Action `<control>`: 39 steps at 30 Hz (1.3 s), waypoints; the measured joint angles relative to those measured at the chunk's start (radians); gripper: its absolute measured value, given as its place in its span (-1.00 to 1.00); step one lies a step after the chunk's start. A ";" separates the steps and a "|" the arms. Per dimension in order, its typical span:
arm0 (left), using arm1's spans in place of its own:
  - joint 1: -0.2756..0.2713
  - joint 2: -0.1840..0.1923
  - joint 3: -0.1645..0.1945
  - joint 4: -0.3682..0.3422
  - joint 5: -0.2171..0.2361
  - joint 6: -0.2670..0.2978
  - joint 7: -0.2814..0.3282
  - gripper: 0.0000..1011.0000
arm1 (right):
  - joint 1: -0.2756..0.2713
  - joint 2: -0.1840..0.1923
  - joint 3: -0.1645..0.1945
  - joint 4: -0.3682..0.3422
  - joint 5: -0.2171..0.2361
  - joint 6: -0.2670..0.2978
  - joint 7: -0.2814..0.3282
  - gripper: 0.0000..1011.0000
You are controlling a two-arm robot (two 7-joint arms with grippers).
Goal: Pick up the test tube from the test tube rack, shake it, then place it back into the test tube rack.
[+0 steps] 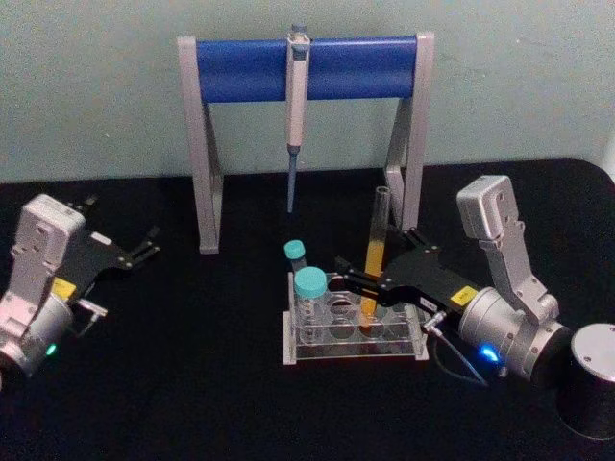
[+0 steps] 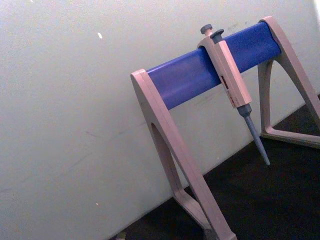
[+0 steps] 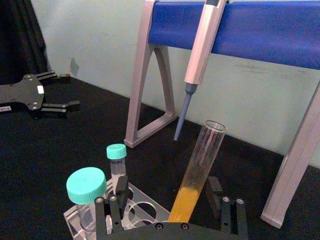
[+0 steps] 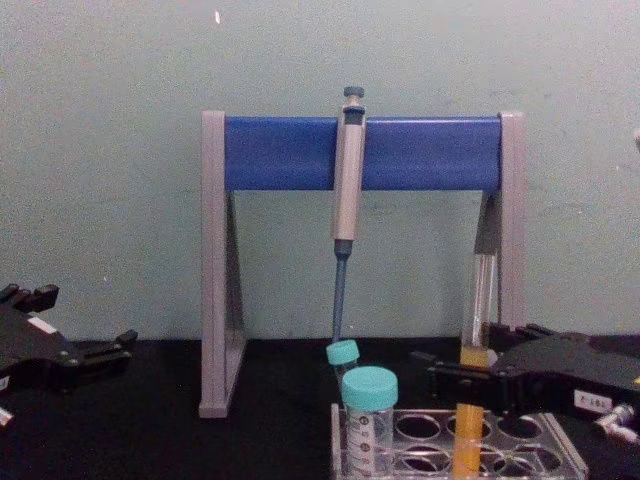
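Head view, lower middle: the test tube (image 1: pixel 374 259) stands tilted in the test tube rack (image 1: pixel 354 338), with the right gripper (image 1: pixel 354 279) spread around it, fingers not visibly touching. Left gripper (image 1: pixel 146 246) sits open at mid-left. Right wrist view: tube centre frame, a finger (image 3: pixel 115 210) on each side. Chest view: tube lower right, by the teal-capped tubes (image 4: pixel 368 412).

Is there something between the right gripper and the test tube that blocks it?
No, nothing visible does. The right gripper is open with its fingers on either side of the test tube, which stands in the test tube rack.
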 joint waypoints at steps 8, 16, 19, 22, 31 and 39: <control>0.000 0.000 0.000 0.000 0.000 0.000 0.000 0.98 | -0.041 0.030 0.040 -0.034 0.024 0.001 0.004 0.98; 0.000 0.000 0.000 0.000 0.000 0.000 0.000 0.98 | -0.141 0.076 0.123 -0.107 0.064 -0.048 -0.011 0.98; 0.000 0.000 0.000 0.000 0.000 0.000 0.000 0.98 | -0.170 0.076 0.149 -0.117 0.059 -0.081 -0.041 0.98; 0.000 0.000 0.000 0.000 0.000 0.000 0.000 0.98 | -0.199 0.063 0.171 -0.115 0.012 -0.134 -0.094 0.98; 0.000 0.000 0.000 0.000 0.000 0.000 0.000 0.98 | -0.218 0.006 0.188 -0.032 -0.095 -0.217 -0.188 0.98; 0.000 0.000 0.000 0.000 0.000 0.000 0.000 0.98 | -0.206 -0.041 0.189 0.037 -0.142 -0.226 -0.216 0.98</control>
